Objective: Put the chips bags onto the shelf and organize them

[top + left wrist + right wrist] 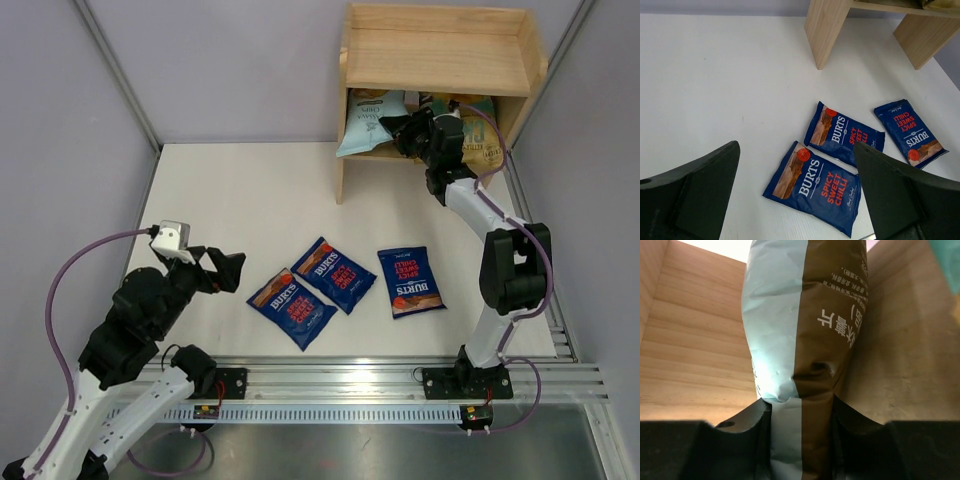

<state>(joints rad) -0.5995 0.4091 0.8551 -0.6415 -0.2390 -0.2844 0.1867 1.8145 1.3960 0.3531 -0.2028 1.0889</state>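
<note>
Right gripper [408, 131] is inside the shelf [440, 60], lower tier, fingers pinched on what looks like the light blue bag [366, 122], steadying it upright beside the yellow-gold bag [486, 135]. Left gripper [228, 270] hangs wide open near three Burts bags [333, 274] lying on the table [230, 190].

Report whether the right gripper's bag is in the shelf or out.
In: the bag stands between the right fingers, with wooden walls of the shelf around it, on the lower tier.
</note>
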